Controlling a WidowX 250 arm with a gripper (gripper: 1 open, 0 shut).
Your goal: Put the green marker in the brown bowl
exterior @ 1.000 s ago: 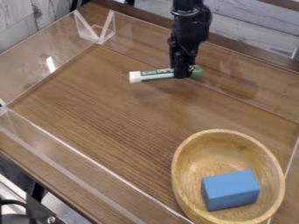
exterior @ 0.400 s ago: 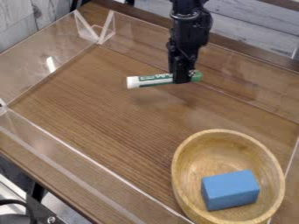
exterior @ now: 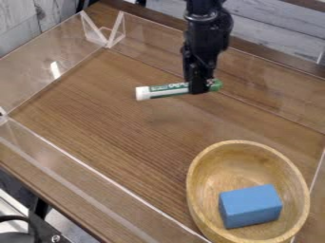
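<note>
Sitting in brown bowl: blue block.

The scene was evenly and fairly brightly lit, with soft light that seemed to fall from above. A faint, diffuse shadow lay on the wooden table just below the green marker — no hard edges anywhere. White glints ran along the edges of the clear plastic walls at the upper left, and the wall at the left showed a pale sheen. The picture was small and coarse; fine detail — the marker's print, the dark gripper — stayed soft. The brown bowl showed gentle shading inside its rim.
</note>
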